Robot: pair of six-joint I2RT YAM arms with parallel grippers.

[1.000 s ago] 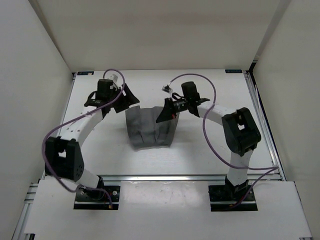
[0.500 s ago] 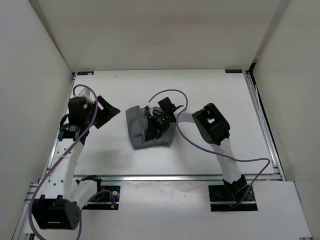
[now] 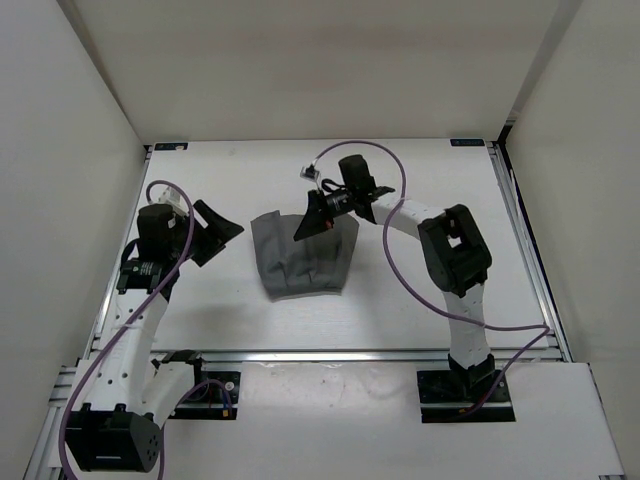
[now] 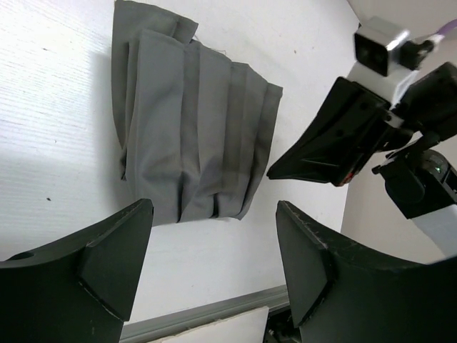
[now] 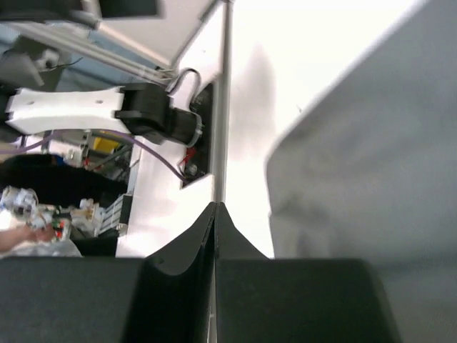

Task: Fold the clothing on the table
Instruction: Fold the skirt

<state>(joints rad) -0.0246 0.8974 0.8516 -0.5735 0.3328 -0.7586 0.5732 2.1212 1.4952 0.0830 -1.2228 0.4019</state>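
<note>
The clothing lies flat near the middle of the surface, a little to the left, its narrow pleats running from the far edge toward the arms. It is partly under the right hand.

The left hand is beside the clothing on its left and apart from it. Its fingers stand wide apart with nothing between them, and in its own camera I look through the gap onto the grey pleats.

The right hand has its fingers pressed together – I see no cloth between them in the wrist view. Its tip reaches in past the far edge of the clothing, and from above the hand covers a small part of that edge. I cannot tell whether the tip touches the fabric or only hangs over it.

Around this: white walls stand on three sides, a metal rail runs along the near edge, and a purple cable loops over the right wrist – well above the surface. The right arm bends in from the right side, past the clothing's right edge.
</note>
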